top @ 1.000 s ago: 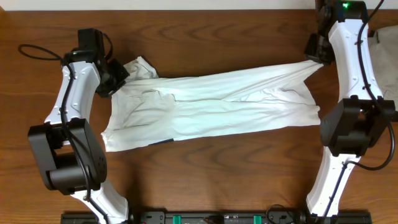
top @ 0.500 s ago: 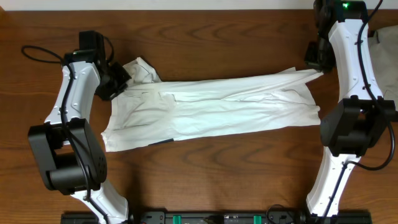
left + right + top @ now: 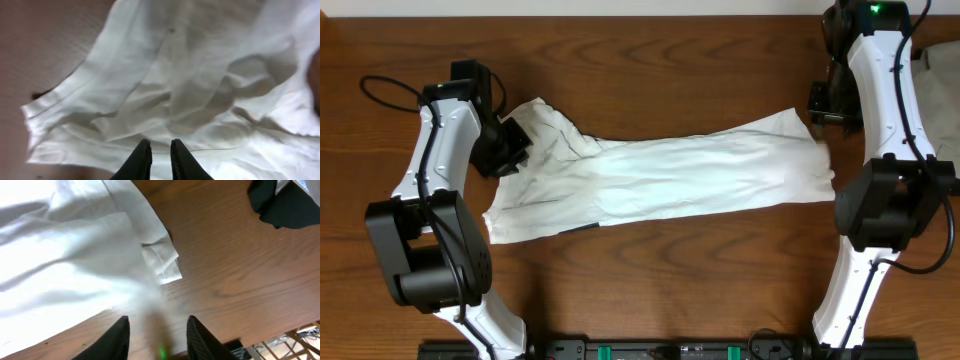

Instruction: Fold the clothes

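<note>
The right gripper (image 3: pixel 159 321) has its fingers well apart and empty, just past the right end of the clothes (image 3: pixel 680 175). The left gripper (image 3: pixel 160 143) has its fingers barely parted, gripping nothing, above the rumpled left end. The white garment lies as a long band across the table (image 3: pixel 670 60). It looks folded once lengthwise, and the crosswise folds seem not yet done.

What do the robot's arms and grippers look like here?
The left arm and right arm have white shell links with bulky black joint housings. Thin black cables loop off them. A green light glows at the right arm's far end. The left gripper and right gripper have slim, tapered black fingers.
</note>
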### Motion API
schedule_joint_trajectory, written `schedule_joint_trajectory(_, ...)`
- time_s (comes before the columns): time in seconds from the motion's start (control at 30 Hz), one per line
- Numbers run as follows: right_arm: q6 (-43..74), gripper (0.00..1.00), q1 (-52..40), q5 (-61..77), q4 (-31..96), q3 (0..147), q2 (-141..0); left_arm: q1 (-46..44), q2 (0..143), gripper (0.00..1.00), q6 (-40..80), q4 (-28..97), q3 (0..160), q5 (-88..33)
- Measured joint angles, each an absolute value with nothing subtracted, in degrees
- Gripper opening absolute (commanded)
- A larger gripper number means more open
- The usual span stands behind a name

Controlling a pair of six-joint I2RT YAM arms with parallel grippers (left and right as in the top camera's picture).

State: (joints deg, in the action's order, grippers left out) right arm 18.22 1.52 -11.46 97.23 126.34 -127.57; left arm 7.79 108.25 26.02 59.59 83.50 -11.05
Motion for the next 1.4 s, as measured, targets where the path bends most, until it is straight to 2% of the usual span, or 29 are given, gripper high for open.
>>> schedule_joint_trajectory(0.13, 17.8, 0.42, 1.4, -11.2, 97.3, 126.3, -127.6, 7.8, 108.2, 0.24, 25.4, 61.7, 83.5, -7.6)
schedule_joint_trajectory(0.27, 17.7, 0.48, 1.4, -10.9, 96.8, 126.3, -127.6, 7.8, 108.2, 0.24, 25.4, 61.5, 83.5, -5.8)
schedule_joint_trajectory(0.37, 17.4, 0.62, 1.4, -9.6, 94.8, 126.3, -127.6, 7.8, 108.2, 0.24, 25.4, 61.0, 83.5, -5.6)
schedule_joint_trajectory(0.43, 17.0, 0.78, 1.4, -8.0, 92.8, 126.3, -127.6, 7.8, 108.2, 0.25, 25.3, 60.6, 83.5, -5.8)
schedule_joint_trajectory(0.5, 15.8, 0.88, 1.4, -5.7, 90.9, 126.3, -127.6, 7.8, 108.2, 0.25, 24.5, 60.0, 83.5, -6.5)
schedule_joint_trajectory(0.57, 14.4, 0.9, 1.3, -3.6, 89.2, 126.3, -127.6, 7.7, 107.9, 0.26, 22.9, 59.0, 83.5, -7.4)
schedule_joint_trajectory(0.7, 13.7, 0.9, 0.8, -0.8, 86.9, 126.3, -127.6, 6.4, 105.3, 0.37, 20.2, 57.2, 83.5, -8.1)
schedule_joint_trajectory(0.8, 13.4, 0.89, 0.3, 1.8, 85.6, 126.3, -127.6, 3.9, 101.4, 0.51, 18.8, 56.4, 83.5, -8.5)
schedule_joint_trajectory(0.93, 13.2, 0.89, -0.8, 4.2, 83.9, 126.3, -127.6, -0.6, 99.5, 0.53, 17.6, 54.9, 83.5, -9.1)
schedule_joint_trajectory(0.97, 13.1, 0.89, -1.1, 4.6, 83.7, 126.3, -127.6, -1.7, 99.7, 0.52, 17.4, 54.0, 83.5, -9.2)
schedule_joint_trajectory(1.0, 13.1, 0.89, -1.7, 4.8, 83.5, 126.3, -127.6, -3.2, 100.2, 0.46, 17.0, 52.8, 83.5, -9.3)
schedule_joint_trajectory(1.1, 12.9, 0.9, -3.5, 5.3, 83.4, 126.3, -127.6, -6.4, 101.8, 0.23, 16.5, 49.8, 83.5, -9.8)
schedule_joint_trajectory(1.13, 12.8, 0.9, -4.1, 5.4, 83.3, 126.3, -127.6, -7.0, 102.2, 0.12, 16.7, 49.4, 83.5, -10.0)
schedule_joint_trajectory(1.17, 12.7, 0.9, -4.9, 5.5, 83.3, 126.3, -127.6, -7.5, 102.7, 0.06, 17.1, 49.2, 83.4, -10.1)
schedule_joint_trajectory(1.33, 12.4, 0.93, -7.4, 5.7, 82.0, 126.3, -127.6, -7.6, 105.3, 0.06, 17.8, 48.9, 83.3, -10.4)
schedule_joint_trajectory(1.4, 12.4, 0.9, -8.1, 5.8, 80.9, 126.3, -127.6, -7.5, 107.2, 0.06, 17.8, 48.6, 83.3, -10.9)
